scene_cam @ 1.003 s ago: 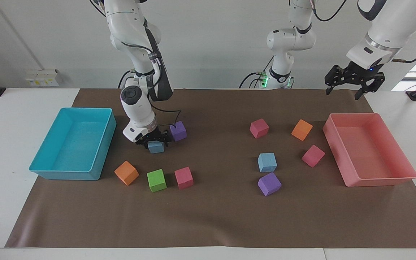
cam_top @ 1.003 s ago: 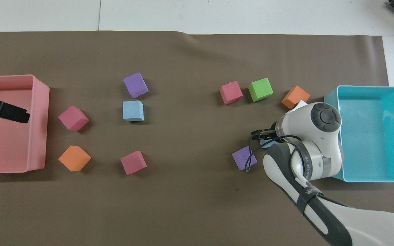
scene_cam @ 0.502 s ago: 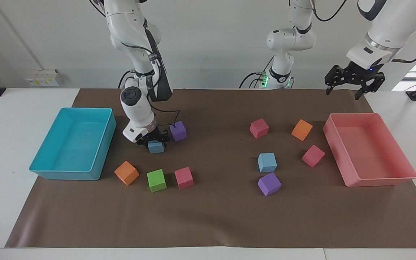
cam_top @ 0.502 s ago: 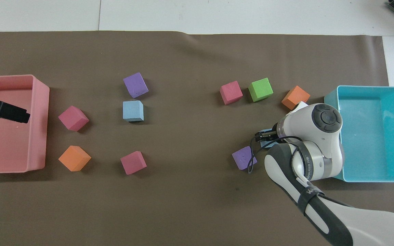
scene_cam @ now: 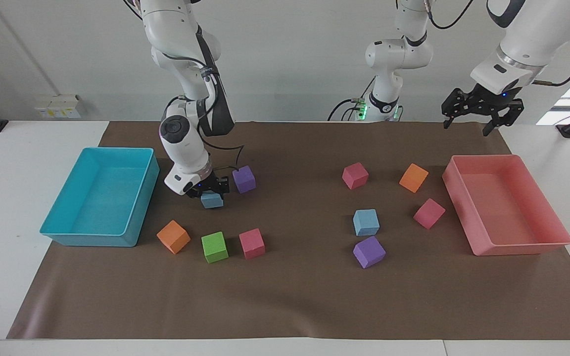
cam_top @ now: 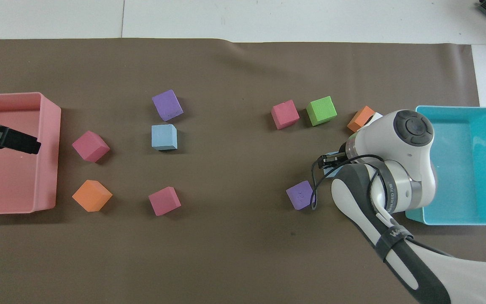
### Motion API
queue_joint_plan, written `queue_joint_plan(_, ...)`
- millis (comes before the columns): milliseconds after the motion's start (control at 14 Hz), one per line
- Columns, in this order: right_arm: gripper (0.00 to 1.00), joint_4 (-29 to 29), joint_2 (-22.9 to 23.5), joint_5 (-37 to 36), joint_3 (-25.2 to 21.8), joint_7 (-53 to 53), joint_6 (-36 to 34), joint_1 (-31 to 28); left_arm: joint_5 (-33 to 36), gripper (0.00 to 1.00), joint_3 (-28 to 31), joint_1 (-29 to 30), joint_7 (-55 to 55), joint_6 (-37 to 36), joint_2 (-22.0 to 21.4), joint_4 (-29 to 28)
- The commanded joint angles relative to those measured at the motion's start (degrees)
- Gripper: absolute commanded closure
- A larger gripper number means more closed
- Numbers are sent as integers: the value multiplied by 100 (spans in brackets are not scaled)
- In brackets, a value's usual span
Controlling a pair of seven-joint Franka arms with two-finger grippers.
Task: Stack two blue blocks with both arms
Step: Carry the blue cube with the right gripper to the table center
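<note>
My right gripper (scene_cam: 211,194) is shut on one blue block (scene_cam: 212,200) and holds it low over the mat, beside a purple cube (scene_cam: 244,179). In the overhead view the right arm's wrist hides most of this block (cam_top: 330,169) and gripper (cam_top: 328,161). The second blue block (scene_cam: 366,222) sits on the mat toward the left arm's end, next to another purple cube (scene_cam: 369,251); it also shows in the overhead view (cam_top: 164,137). My left gripper (scene_cam: 478,110) is open and empty, raised over the pink tray's (scene_cam: 507,205) end nearer the robots.
A turquoise tray (scene_cam: 101,198) stands at the right arm's end. An orange cube (scene_cam: 173,236), a green cube (scene_cam: 214,246) and a pink cube (scene_cam: 252,243) lie near the held block. A pink cube (scene_cam: 355,175), an orange cube (scene_cam: 413,177) and another pink cube (scene_cam: 428,213) lie near the pink tray.
My right gripper has risen a little with the blue block and shifted slightly toward the turquoise tray. My left gripper has hardly moved.
</note>
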Motion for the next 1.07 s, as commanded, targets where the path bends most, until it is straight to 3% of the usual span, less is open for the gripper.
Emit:
queue_joint_plan(0,100,567,-36,124,6,-164,-548,-47,-6,0,31,-38,-6,-87,-69,-8)
queue_joint_plan(430,100,1420,183,19,42,634,-857,391,-6,0,31,-38,-23,-87,-69,-7)
queue_joint_plan(788,100,2534,1236,-323,33,2038,-848,1392,-6,0,31,-38,-23,-87,-69,-7)
queue_joint_plan(1003,100,2704,1642,-465,33,2892,-699,1867,-6,0,31,-29,-15,-87,-69,-7)
